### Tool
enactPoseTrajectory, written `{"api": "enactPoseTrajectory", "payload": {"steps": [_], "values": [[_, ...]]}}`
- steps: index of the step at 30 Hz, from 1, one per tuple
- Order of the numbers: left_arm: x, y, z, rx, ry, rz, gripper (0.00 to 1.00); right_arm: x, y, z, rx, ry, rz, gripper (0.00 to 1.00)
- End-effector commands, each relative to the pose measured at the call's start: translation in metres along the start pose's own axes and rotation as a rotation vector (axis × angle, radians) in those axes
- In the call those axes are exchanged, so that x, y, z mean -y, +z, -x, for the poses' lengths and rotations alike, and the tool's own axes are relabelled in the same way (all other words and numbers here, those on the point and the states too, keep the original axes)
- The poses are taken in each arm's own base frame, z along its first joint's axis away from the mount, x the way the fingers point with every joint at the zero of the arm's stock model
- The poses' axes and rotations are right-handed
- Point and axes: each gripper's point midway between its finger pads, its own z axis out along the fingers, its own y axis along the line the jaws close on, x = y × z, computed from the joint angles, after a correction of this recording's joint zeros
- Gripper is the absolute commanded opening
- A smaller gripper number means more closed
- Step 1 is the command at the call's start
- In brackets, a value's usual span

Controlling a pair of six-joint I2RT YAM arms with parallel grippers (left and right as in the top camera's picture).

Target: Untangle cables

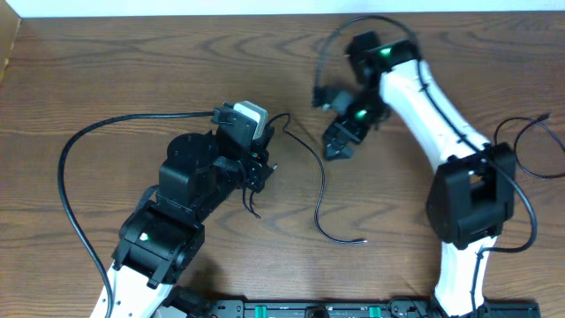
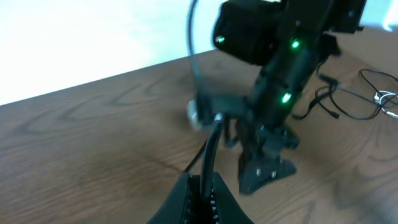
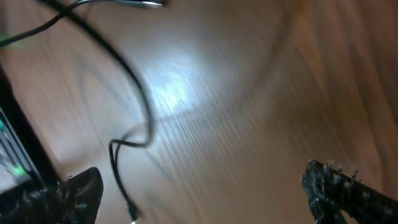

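Note:
A thin black cable [image 1: 320, 190] curves across the middle of the table from my left gripper [image 1: 258, 177] to a loose plug end near the front. In the left wrist view the jaws of the left gripper [image 2: 202, 190] are shut on this black cable [image 2: 210, 149], which rises from between them. My right gripper [image 1: 338, 141] hangs just right of the cable's upper bend, above the wood. In the right wrist view its fingers [image 3: 62, 196] stand wide apart around bare table, with the cable's plug end [image 3: 130, 211] just inside the left finger. More thin cables [image 2: 373, 99] lie at the far right.
A thick black lead [image 1: 66, 168] arcs from the left arm over the table's left side. The right arm's base [image 1: 472, 199] stands at the right, with thin cable loops [image 1: 534, 146] beside it. A black rail [image 1: 353, 309] runs along the front edge.

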Motion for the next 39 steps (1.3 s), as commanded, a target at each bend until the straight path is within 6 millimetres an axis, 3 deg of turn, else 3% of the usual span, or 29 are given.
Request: {"api": "enactPoseTrajectory", "payload": {"steps": [1, 4, 7, 11, 12, 14, 15, 16, 18, 21, 23, 25, 26, 28, 29, 32, 35, 38, 39], "values": [[-0.002, -0.004, 0.009, 0.023, 0.018, 0.014, 0.08, -0.019, 0.01, 0.02, 0.03, -0.255, 0.009, 0.99], [-0.002, -0.004, 0.009, 0.023, 0.018, 0.014, 0.08, -0.038, 0.012, 0.055, 0.173, -0.327, 0.063, 0.99], [-0.002, -0.004, 0.01, 0.024, 0.018, 0.014, 0.08, -0.062, 0.0, 0.088, 0.367, -0.387, 0.184, 0.99], [-0.002, -0.004, 0.01, 0.024, 0.018, 0.014, 0.07, -0.085, -0.016, 0.11, 0.524, -0.447, 0.3, 0.99], [-0.002, -0.004, 0.011, 0.028, 0.019, 0.013, 0.08, -0.088, -0.018, 0.113, 0.54, -0.457, 0.312, 0.95], [-0.002, -0.004, 0.011, 0.029, 0.019, 0.013, 0.08, -0.09, -0.017, 0.114, 0.539, -0.464, 0.313, 0.72], [-0.002, -0.004, 0.011, 0.03, 0.019, 0.013, 0.08, -0.09, -0.016, 0.114, 0.537, -0.465, 0.312, 0.33], [-0.002, -0.004, 0.011, 0.031, 0.019, 0.013, 0.08, -0.089, -0.016, 0.113, 0.532, -0.453, 0.311, 0.01], [-0.002, -0.004, 0.011, 0.031, 0.019, 0.013, 0.08, -0.085, -0.015, 0.112, 0.506, -0.365, 0.314, 0.01], [-0.002, -0.004, 0.011, 0.028, 0.018, 0.013, 0.08, -0.063, -0.01, 0.106, 0.436, -0.173, 0.256, 0.01], [-0.002, -0.004, 0.01, 0.027, 0.01, 0.014, 0.08, -0.03, -0.005, 0.093, 0.357, 0.034, 0.141, 0.01], [-0.002, -0.004, 0.01, 0.027, 0.001, 0.014, 0.08, -0.011, -0.006, 0.084, 0.327, 0.148, 0.08, 0.01], [-0.002, -0.004, 0.01, 0.027, -0.005, 0.014, 0.22, -0.001, -0.007, 0.079, 0.315, 0.209, 0.049, 0.01], [-0.002, -0.004, 0.009, 0.024, -0.013, 0.014, 0.64, 0.015, -0.011, 0.071, 0.307, 0.302, 0.008, 0.01], [-0.002, -0.004, 0.008, 0.019, -0.013, 0.014, 0.92, 0.023, -0.015, 0.068, 0.308, 0.344, -0.012, 0.01], [-0.003, -0.004, 0.004, 0.001, -0.016, 0.016, 0.95, 0.048, -0.028, 0.054, 0.313, 0.454, -0.089, 0.01], [-0.004, -0.004, -0.003, -0.028, -0.02, 0.021, 0.95, 0.081, -0.066, 0.033, 0.364, 0.571, -0.202, 0.01], [-0.004, -0.004, -0.011, -0.061, -0.024, 0.024, 0.95, 0.106, -0.128, 0.01, 0.486, 0.641, -0.289, 0.01], [-0.005, -0.004, -0.013, -0.067, -0.025, 0.026, 0.95, 0.109, -0.14, 0.005, 0.511, 0.653, -0.306, 0.01]]}}
